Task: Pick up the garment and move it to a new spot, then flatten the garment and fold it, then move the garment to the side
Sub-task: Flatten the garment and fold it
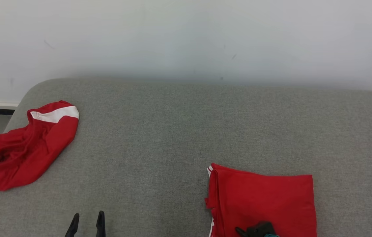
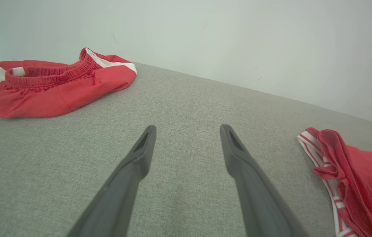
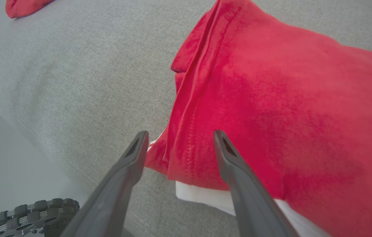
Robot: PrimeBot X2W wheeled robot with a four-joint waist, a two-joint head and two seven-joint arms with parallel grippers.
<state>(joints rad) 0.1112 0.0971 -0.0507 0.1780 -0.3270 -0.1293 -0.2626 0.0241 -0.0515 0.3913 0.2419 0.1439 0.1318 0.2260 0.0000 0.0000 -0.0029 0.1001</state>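
So, a grey padded surface [image 1: 172,138] is backed by a plain white wall [image 1: 186,39], its rounded corner seen at far left. Crumpled red shorts [image 1: 24,148] are bunched by that left edge. Next, the left gripper [image 1: 88,214] is held wide apart over bare fabric, nothing in it. Loads of open grey is left mid-surface. At right, the folded red garment [image 1: 265,197] is laid flat near the front edge, with the right gripper [image 3: 180,132] spread wide over its layered side, gripping nothing.
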